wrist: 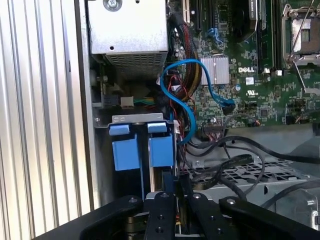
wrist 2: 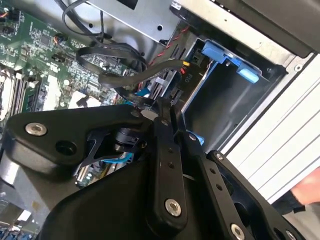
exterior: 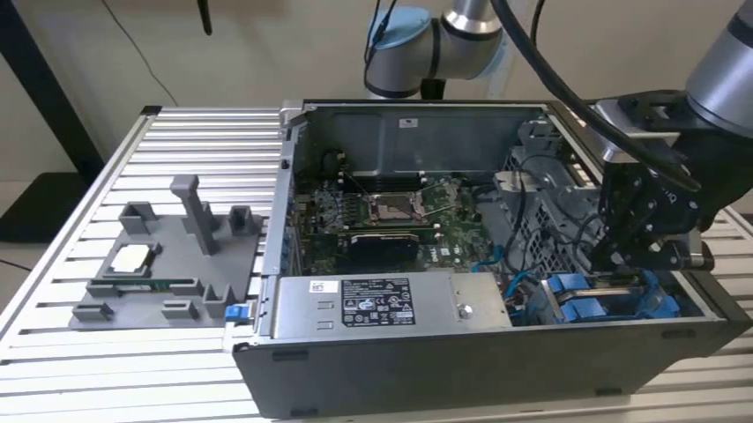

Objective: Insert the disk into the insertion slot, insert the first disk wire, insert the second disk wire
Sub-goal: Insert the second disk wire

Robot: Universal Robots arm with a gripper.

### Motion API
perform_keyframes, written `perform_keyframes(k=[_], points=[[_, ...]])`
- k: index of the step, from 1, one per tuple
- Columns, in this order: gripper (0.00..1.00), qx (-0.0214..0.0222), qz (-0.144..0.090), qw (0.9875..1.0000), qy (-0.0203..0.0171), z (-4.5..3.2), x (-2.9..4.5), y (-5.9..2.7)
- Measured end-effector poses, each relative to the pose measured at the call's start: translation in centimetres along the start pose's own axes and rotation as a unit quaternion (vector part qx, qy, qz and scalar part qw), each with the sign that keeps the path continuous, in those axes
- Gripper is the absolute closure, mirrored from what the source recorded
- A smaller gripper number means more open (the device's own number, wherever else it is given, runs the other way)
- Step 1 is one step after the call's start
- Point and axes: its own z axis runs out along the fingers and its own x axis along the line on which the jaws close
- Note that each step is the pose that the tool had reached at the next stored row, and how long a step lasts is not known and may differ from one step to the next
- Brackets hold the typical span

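1. The disk [wrist: 159, 172] stands on edge in the insertion slot [wrist: 137, 119] at the lower left of the first wrist view; its bright blue carrier tabs [wrist: 161, 150] show side by side under the slot's grey metal top lip.
2. In the exterior view the same blue pieces [exterior: 585, 308] sit at the lower right of the frame, in the front corner of the open computer case [exterior: 495, 370].
3. The gripper [exterior: 622, 264] reaches down into that corner, right above the blue carrier. Its black fingers [wrist: 167, 210] come in from the bottom edge of the first wrist view, close together at the disk's near end.
4. In the second wrist view the fingers [wrist 2: 165, 150] run up the middle of the frame toward a black connector [wrist 2: 165, 82] on a bundle of dark wires. Whether the jaws are clamped on something there, I cannot tell.
5. A blue cable [wrist: 187, 90] loops between the slot and the green circuit board [wrist: 260, 60], which fills the upper right of the first wrist view.
6. The grey power-supply box [exterior: 389, 304] with a white sticker lies along the case's front edge, at lower centre of the exterior view.
7. A grey plastic fixture [exterior: 165, 264] stands on the ribbed metal tabletop [exterior: 141, 159], at the exterior view's left.
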Motion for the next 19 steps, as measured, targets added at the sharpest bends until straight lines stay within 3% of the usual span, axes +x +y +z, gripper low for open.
perform_keyframes(k=[4, 6, 19], points=[[0.84, 0.0002, 0.000, 1.0000, 0.0029, 0.02, -0.02, -0.25], [0.84, 0.0003, 0.000, 1.0000, 0.0033, 0.11, -0.05, -0.75], [0.84, 0.0003, 0.000, 1.0000, 0.0036, 0.50, 0.03, -1.16]])
